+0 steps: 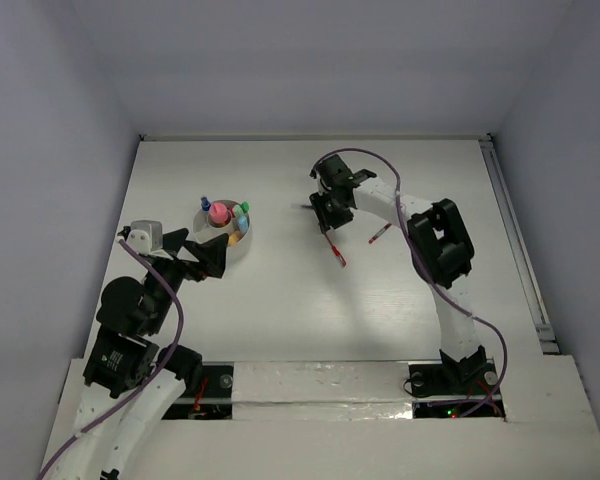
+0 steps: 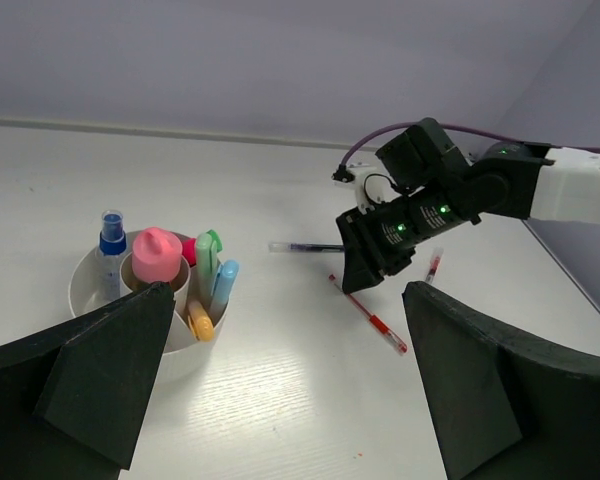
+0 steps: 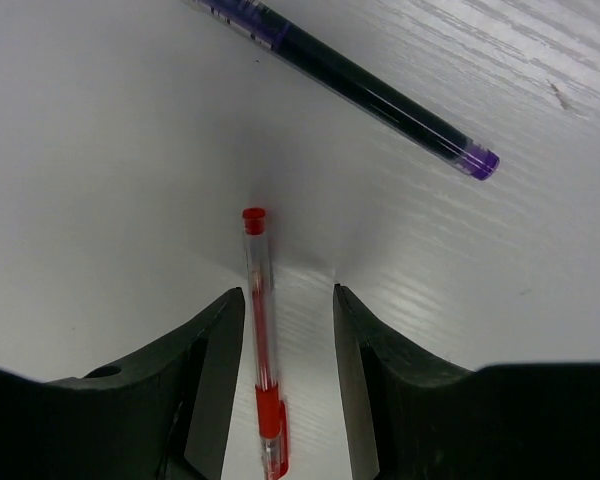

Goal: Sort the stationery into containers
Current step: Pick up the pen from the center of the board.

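Observation:
A thin red pen (image 3: 260, 330) lies flat on the table between the fingers of my right gripper (image 3: 288, 295), close to the left finger. The jaws stand apart and are not closed on it. From above, that pen (image 1: 334, 250) runs out below the right gripper (image 1: 327, 225). A dark pen with a purple end (image 3: 360, 90) lies just beyond. A second red pen (image 1: 380, 233) lies to the right. The white cup (image 2: 85, 285) holds pink (image 2: 157, 255), green (image 2: 208, 262), light-blue (image 2: 224, 285), orange (image 2: 200, 320) and blue-white (image 2: 111, 250) markers. My left gripper (image 2: 285, 350) is open beside the cup (image 1: 242, 243).
The right arm's forearm (image 1: 440, 240) stretches over the right half of the table. A rail (image 1: 515, 240) runs along the right edge, and grey walls close in the back and sides.

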Robot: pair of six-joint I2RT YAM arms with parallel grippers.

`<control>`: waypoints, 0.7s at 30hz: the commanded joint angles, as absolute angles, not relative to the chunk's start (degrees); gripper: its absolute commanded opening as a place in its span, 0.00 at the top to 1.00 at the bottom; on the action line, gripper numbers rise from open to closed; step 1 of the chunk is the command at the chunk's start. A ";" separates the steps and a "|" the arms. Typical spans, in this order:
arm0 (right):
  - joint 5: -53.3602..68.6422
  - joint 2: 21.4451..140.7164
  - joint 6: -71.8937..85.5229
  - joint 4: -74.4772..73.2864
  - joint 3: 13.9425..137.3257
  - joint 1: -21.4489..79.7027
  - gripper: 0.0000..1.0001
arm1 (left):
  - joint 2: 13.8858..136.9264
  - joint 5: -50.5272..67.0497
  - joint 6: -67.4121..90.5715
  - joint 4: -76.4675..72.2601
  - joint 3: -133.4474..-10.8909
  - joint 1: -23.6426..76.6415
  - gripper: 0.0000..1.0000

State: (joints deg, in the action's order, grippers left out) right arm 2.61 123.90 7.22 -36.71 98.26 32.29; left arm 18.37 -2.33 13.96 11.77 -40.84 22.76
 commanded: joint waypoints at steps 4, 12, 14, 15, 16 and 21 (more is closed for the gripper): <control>2.02 128.05 4.75 -43.41 106.34 32.26 0.55 | 18.02 -1.06 13.10 8.44 -40.61 22.50 0.01; 3.95 132.10 4.75 -45.44 109.33 32.26 0.59 | 18.02 -0.88 13.10 8.35 -40.61 21.97 0.01; 3.69 133.68 4.57 -47.02 110.47 32.26 0.61 | 17.93 -0.88 13.10 8.35 -40.60 21.97 0.01; 3.43 134.12 4.40 -47.37 111.00 32.26 0.62 | 17.84 -0.88 13.10 8.44 -40.61 21.97 0.01; 3.25 134.73 4.39 -48.07 111.27 32.78 0.63 | 17.67 -0.88 13.10 8.44 -40.61 21.97 0.01; 1.76 135.96 4.48 -49.30 112.32 33.31 0.74 | 17.05 -0.97 13.10 8.26 -40.52 21.97 0.01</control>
State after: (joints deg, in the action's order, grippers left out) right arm 2.35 132.49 4.89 -46.13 111.00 32.36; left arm 17.78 -1.56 13.78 11.77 -40.84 22.37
